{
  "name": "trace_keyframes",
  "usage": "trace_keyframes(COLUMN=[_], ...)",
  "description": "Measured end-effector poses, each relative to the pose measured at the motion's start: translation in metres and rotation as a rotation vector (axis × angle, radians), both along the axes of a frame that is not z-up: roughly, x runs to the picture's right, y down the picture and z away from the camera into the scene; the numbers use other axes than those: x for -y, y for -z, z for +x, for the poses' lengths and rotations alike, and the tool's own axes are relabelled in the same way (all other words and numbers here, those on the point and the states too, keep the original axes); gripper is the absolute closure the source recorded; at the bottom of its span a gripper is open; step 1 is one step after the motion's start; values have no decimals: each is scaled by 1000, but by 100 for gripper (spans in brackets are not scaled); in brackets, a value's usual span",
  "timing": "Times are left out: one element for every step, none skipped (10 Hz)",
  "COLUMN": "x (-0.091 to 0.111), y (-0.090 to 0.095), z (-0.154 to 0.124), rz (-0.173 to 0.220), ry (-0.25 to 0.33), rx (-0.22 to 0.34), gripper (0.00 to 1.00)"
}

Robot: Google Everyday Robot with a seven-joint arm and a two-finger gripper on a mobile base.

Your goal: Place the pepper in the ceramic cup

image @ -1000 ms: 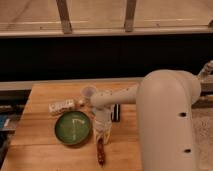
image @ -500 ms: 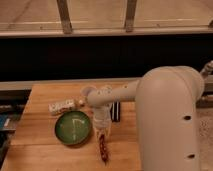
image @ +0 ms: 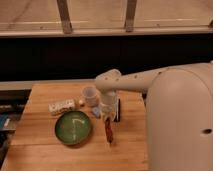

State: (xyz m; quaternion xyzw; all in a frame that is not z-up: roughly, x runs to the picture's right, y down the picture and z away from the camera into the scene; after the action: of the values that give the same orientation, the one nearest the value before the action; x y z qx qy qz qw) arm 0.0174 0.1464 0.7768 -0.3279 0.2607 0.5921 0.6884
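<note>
The pepper [image: 108, 132], dark red-brown and elongated, hangs almost upright with its top end in my gripper [image: 106, 116]. Its lower tip is just over the wooden table [image: 45, 145]. The gripper points down from the white arm [image: 130, 82] and is shut on the pepper. The ceramic cup [image: 90, 95], pale white and wider at the rim, stands upright on the table just up and left of the gripper. It is apart from the pepper.
A round green bowl [image: 73, 128] sits left of the pepper. A white packet [image: 61, 106] lies left of the cup with a small white item [image: 81, 102] beside it. A dark flat object [image: 118, 110] stands right of the gripper. The robot's white body [image: 180, 125] fills the right side.
The gripper has risen and moved slightly right, and the pepper has come up with it, away from the table's front toward the cup's side.
</note>
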Motion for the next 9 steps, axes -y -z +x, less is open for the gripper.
trace_keyframes(x=[22,40,63,90,105,133,152,172,187], y=[5,10,18,27,32,39,41,42,41], z=[5,7,10,7,5,-2,-7,-18,-28], rz=[47,87,136,193,226,282,320,359,385], ry=[-8,-15,-18,-18,-16,-11,-6,2,12], rx=[9,19,30,49,64,94,115,144,166], gripper=[100,100,100,100,100,100,100,100,100])
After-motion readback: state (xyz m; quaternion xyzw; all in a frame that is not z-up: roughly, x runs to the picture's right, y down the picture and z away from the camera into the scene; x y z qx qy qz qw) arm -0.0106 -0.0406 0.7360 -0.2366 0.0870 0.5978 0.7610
